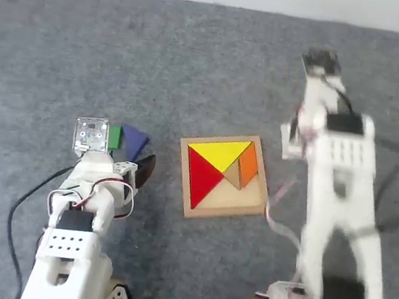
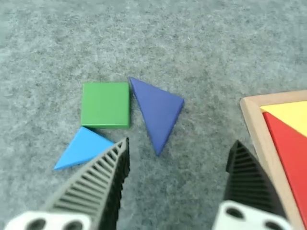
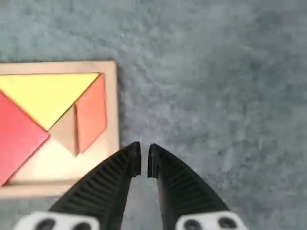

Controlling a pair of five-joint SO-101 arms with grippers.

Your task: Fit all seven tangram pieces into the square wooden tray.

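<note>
Hovering over grey, fuzzy felt, my left gripper stands wide open, its ribbed dark fingers holding nothing. Three loose pieces (all flat, matte, sharp-edged) lie just ahead of it: a green square, a navy triangle and a sky-blue triangle. The navy triangle's corner meets the square's corner. The sky-blue triangle's tip touches the square's edge, and its other end runs under one of my fingers. The navy triangle's sharp point aims into the gap between my fingers.

Beyond my other left finger is the tray, a square of pale wood with a raised rim. Inside it a yellow triangle and a red triangle lie edge to edge. An orange parallelogram sits against the rim, and a small wood-coloured triangle is wedged beside it. The rest of the floor is bare wood.

My right gripper is nearly closed on nothing, a sliver between its tips. It is over felt just beside the tray's rim, on the orange side.
</note>
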